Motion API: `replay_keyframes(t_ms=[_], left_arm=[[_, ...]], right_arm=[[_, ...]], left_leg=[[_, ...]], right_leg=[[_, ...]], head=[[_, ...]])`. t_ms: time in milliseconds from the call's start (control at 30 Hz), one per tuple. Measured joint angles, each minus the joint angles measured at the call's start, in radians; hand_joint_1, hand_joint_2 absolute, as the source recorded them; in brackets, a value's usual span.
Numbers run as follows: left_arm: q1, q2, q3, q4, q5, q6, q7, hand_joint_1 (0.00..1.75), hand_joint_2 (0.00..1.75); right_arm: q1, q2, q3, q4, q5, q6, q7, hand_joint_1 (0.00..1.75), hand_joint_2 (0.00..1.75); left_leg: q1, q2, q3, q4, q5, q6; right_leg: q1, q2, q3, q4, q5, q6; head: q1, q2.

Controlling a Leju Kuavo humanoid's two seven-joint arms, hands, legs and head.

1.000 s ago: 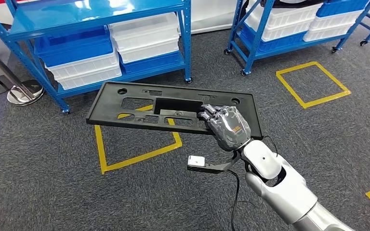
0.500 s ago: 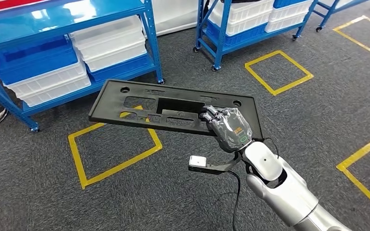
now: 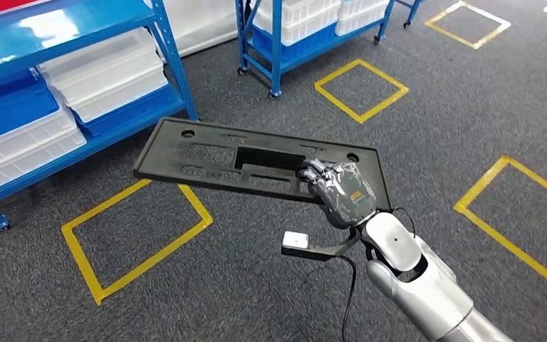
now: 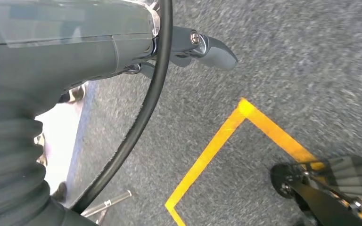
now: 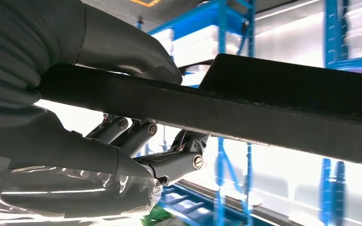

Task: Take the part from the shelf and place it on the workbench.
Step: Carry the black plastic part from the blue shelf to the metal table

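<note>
While carried above the yellow floor square (image 3: 135, 239), the black part (image 3: 242, 160) is gripped at its near edge by the right hand (image 3: 340, 191); the left hand (image 4: 52, 52) is unclenched.

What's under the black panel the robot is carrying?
Grey carpet and part of a yellow floor square lie below the black panel. The right hand grips its edge; the floor directly underneath is hidden.

No lettering, number or brand can be read anywhere here; the one mark is a small orange patch on the back of the right hand (image 3: 342, 192), too blurred to make out.
</note>
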Motion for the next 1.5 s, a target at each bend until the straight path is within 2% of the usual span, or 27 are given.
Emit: replay_keyframes(t_ms=[67, 100, 167, 233, 267, 300, 333, 400, 467, 533, 567, 600, 633, 667, 733, 800, 833, 867, 900, 967, 1033, 1100, 1167, 1233, 1300, 1367, 1500], left_arm=[[-0.002, 0.000, -0.004, 0.000, 0.002, 0.000, 0.000, 0.00, 1.75], [-0.003, -0.001, -0.005, 0.000, 0.003, 0.000, 0.000, 0.00, 1.75], [-0.003, -0.001, -0.006, 0.000, 0.006, 0.000, 0.000, 0.00, 1.75], [0.000, -0.001, -0.007, 0.000, 0.009, 0.000, 0.000, 0.00, 1.75], [0.002, 0.000, -0.007, 0.000, 0.009, 0.000, 0.000, 0.00, 1.75], [0.004, 0.000, -0.007, 0.000, 0.009, 0.000, 0.001, 0.00, 1.75], [0.005, -0.001, -0.008, 0.000, 0.009, 0.000, 0.001, 0.00, 1.75], [0.005, 0.000, -0.008, 0.000, 0.010, 0.000, 0.002, 0.00, 1.75], [0.005, 0.001, -0.008, 0.000, 0.011, 0.001, 0.001, 0.00, 1.75], [0.004, 0.001, -0.008, 0.000, 0.012, 0.001, 0.001, 0.00, 1.75], [0.002, 0.001, -0.008, 0.000, 0.013, 0.001, 0.001, 0.00, 1.75], [0.000, 0.001, -0.008, 0.000, 0.013, 0.001, 0.001, 0.00, 1.75], [-0.002, 0.000, -0.008, 0.000, 0.013, 0.001, 0.001, 0.00, 1.75], [-0.002, 0.000, -0.008, 0.000, 0.013, 0.001, 0.000, 0.00, 1.75], [0.001, 0.000, -0.008, 0.000, 0.015, 0.001, 0.000, 0.00, 1.75], [0.003, 0.000, -0.008, 0.000, 0.017, 0.001, 0.000, 0.00, 1.75], [0.003, 0.000, -0.008, 0.000, 0.018, 0.001, -0.001, 0.00, 1.75], [0.003, 0.000, -0.008, 0.000, 0.018, 0.001, -0.001, 0.00, 1.75], [0.002, 0.000, -0.008, 0.000, 0.019, 0.001, -0.002, 0.00, 1.75], [0.001, 0.000, -0.008, 0.000, 0.019, 0.001, -0.003, 0.00, 1.75], [0.001, -0.001, -0.008, 0.000, 0.019, 0.001, -0.003, 0.00, 1.75], [0.000, -0.002, -0.008, 0.000, 0.020, 0.001, -0.004, 0.00, 1.75], [-0.001, -0.003, -0.008, 0.000, 0.020, 0.001, -0.004, 0.00, 1.75], [0.000, -0.003, -0.009, 0.000, 0.020, 0.001, -0.004, 0.00, 1.75], [0.004, -0.003, -0.009, 0.000, 0.020, 0.001, -0.005, 0.00, 1.75], [0.007, -0.004, -0.009, 0.000, 0.020, 0.001, -0.005, 0.00, 1.75], [0.007, -0.004, -0.010, 0.000, 0.021, 0.000, -0.005, 0.00, 1.75]], right_arm=[[0.007, -0.003, -0.004, -0.007, -0.004, 0.000, 0.000, 1.69, 1.75], [0.011, -0.004, -0.006, -0.010, -0.005, 0.000, 0.000, 1.69, 1.75], [0.017, -0.008, -0.009, -0.016, -0.008, 0.000, 0.000, 1.69, 1.75], [0.022, -0.010, -0.010, -0.020, -0.012, 0.000, 0.000, 1.69, 1.75], [0.026, -0.010, -0.011, -0.021, -0.013, 0.000, 0.000, 1.69, 1.75], [0.031, -0.010, -0.011, -0.022, -0.014, 0.001, 0.000, 1.69, 1.75], [0.035, -0.010, -0.012, -0.023, -0.014, 0.001, 0.000, 1.69, 1.75], [0.041, -0.010, -0.012, -0.025, -0.014, 0.000, 0.000, 1.69, 1.75], [0.042, -0.011, -0.013, -0.028, -0.014, 0.001, 0.000, 1.69, 1.75], [0.043, -0.012, -0.014, -0.031, -0.016, 0.001, 0.000, 1.69, 1.75], [0.045, -0.013, -0.016, -0.031, -0.017, 0.001, 0.000, 1.69, 1.75], [0.048, -0.016, -0.017, -0.032, -0.018, 0.002, 0.000, 1.69, 1.75], [0.050, -0.019, -0.019, -0.033, -0.018, 0.002, 0.000, 1.69, 1.75], [0.050, -0.021, -0.020, -0.033, -0.019, 0.002, -0.001, 1.69, 1.75], [0.051, -0.022, -0.022, -0.035, -0.020, 0.002, -0.001, 1.69, 1.75], [0.054, -0.023, -0.022, -0.034, -0.021, 0.002, -0.002, 1.69, 1.75], [0.056, -0.024, -0.022, -0.034, -0.022, 0.002, -0.002, 1.69, 1.75], [0.057, -0.025, -0.022, -0.034, -0.022, 0.002, -0.002, 1.69, 1.75], [0.058, -0.026, -0.023, -0.035, -0.022, 0.002, -0.002, 1.69, 1.75], [0.057, -0.027, -0.024, -0.038, -0.023, 0.003, -0.003, 1.69, 1.75], [0.056, -0.028, -0.028, -0.042, -0.024, 0.004, -0.003, 1.69, 1.75], [0.057, -0.030, -0.032, -0.044, -0.025, 0.005, -0.003, 1.69, 1.75], [0.057, -0.032, -0.035, -0.047, -0.026, 0.006, -0.003, 1.69, 1.75], [0.056, -0.033, -0.037, -0.049, -0.026, 0.008, -0.003, 1.69, 1.75], [0.056, -0.033, -0.037, -0.049, -0.026, 0.010, -0.003, 1.69, 1.75], [0.058, -0.033, -0.037, -0.049, -0.026, 0.011, -0.003, 1.69, 1.75], [0.059, -0.033, -0.037, -0.049, -0.026, 0.012, -0.003, 1.69, 1.75]], left_leg=[[-0.002, 0.017, 0.004, 0.000, -0.004, -0.009], [0.000, 0.013, 0.005, 0.003, -0.010, -0.015], [0.006, -0.029, -0.014, 0.052, -0.048, -0.023], [0.008, -0.078, -0.068, 0.176, -0.114, -0.027], [0.008, -0.086, -0.098, 0.240, -0.138, -0.028], [0.008, -0.089, -0.118, 0.281, -0.145, -0.028], [0.008, -0.091, -0.122, 0.284, -0.130, -0.026], [0.008, -0.108, -0.080, 0.180, -0.057, -0.020], [0.010, -0.149, -0.029, 0.058, -0.009, -0.011], [0.008, -0.166, -0.012, 0.017, -0.007, -0.005], [0.008, -0.157, -0.009, 0.011, -0.005, -0.002], [0.008, -0.145, -0.008, 0.007, 0.000, 0.004], [0.009, -0.133, -0.005, 0.001, 0.005, 0.011], [0.011, -0.120, -0.003, -0.006, 0.009, 0.018], [0.008, -0.095, -0.003, -0.011, 0.012, 0.026], [0.006, -0.070, -0.004, -0.010, 0.011, 0.028], [0.005, -0.057, -0.005, -0.010, 0.010, 0.029], [0.005, -0.045, -0.004, -0.009, 0.008, 0.028], [0.005, -0.033, -0.003, -0.008, 0.006, 0.025], [0.001, -0.012, -0.001, -0.003, -0.001, 0.016], [-0.005, 0.008, 0.001, 0.001, -0.007, 0.007], [-0.005, 0.024, 0.004, 0.001, -0.013, -0.003], [0.000, -0.010, -0.005, 0.032, -0.041, -0.012], [0.005, -0.065, -0.048, 0.133, -0.098, -0.018], [0.005, -0.084, -0.104, 0.249, -0.141, -0.019], [0.005, -0.088, -0.127, 0.294, -0.144, -0.020], [0.006, -0.089, -0.121, 0.274, -0.122, -0.019]], right_leg=[[0.003, 0.020, -0.002, -0.001, 0.002, -0.011], [0.001, 0.030, -0.002, -0.004, 0.004, -0.016], [-0.004, 0.050, -0.001, -0.009, 0.009, -0.028], [-0.005, 0.072, -0.002, -0.010, 0.010, -0.034], [-0.004, 0.084, -0.003, -0.009, 0.011, -0.036], [-0.003, 0.098, -0.002, -0.008, 0.011, -0.036], [-0.002, 0.112, -0.002, -0.007, 0.011, -0.036], [-0.002, 0.141, -0.001, -0.003, 0.010, -0.035], [-0.002, 0.167, -0.005, 0.001, 0.012, -0.029], [-0.005, 0.189, -0.015, 0.000, 0.019, -0.015], [-0.007, 0.201, -0.019, -0.002, 0.023, -0.008], [-0.008, 0.197, -0.022, -0.002, 0.025, -0.002], [-0.006, 0.176, -0.028, 0.007, 0.017, 0.002], [-0.003, 0.146, -0.042, 0.035, -0.002, 0.005], [-0.002, 0.087, -0.094, 0.146, -0.064, 0.009], [-0.007, 0.076, -0.144, 0.254, -0.105, 0.014], [-0.008, 0.074, -0.149, 0.267, -0.101, 0.015], [-0.009, 0.070, -0.134, 0.243, -0.081, 0.016], [-0.009, 0.059, -0.100, 0.185, -0.050, 0.016], [-0.002, 0.013, -0.027, 0.055, -0.006, 0.010], [0.007, -0.007, -0.001, 0.000, 0.001, -0.001], [0.009, 0.017, -0.003, -0.005, 0.004, -0.014], [0.005, 0.040, -0.001, -0.011, 0.009, -0.027], [0.003, 0.061, -0.001, -0.013, 0.012, -0.036], [0.005, 0.087, -0.001, -0.012, 0.012, -0.041], [0.006, 0.107, -0.001, -0.010, 0.012, -0.041], [0.006, 0.118, -0.001, -0.008, 0.012, -0.041]], head=[[0.000, 0.000], [0.000, 0.000], [0.000, 0.000], [0.000, 0.000], [0.000, 0.000], [0.000, 0.000], [0.000, 0.000], [0.000, 0.000], [0.000, 0.000], [0.000, 0.000], [0.000, 0.000], [0.000, 0.000], [0.000, 0.000], [0.000, 0.000], [0.000, 0.000], [0.000, 0.000], [0.000, 0.000], [0.000, 0.000], [0.000, 0.000], [0.000, 0.000], [-0.001, 0.000], [-0.001, 0.000], [-0.001, 0.000], [-0.001, 0.000], [-0.001, 0.000], [-0.001, 0.000], [-0.001, 0.000]])
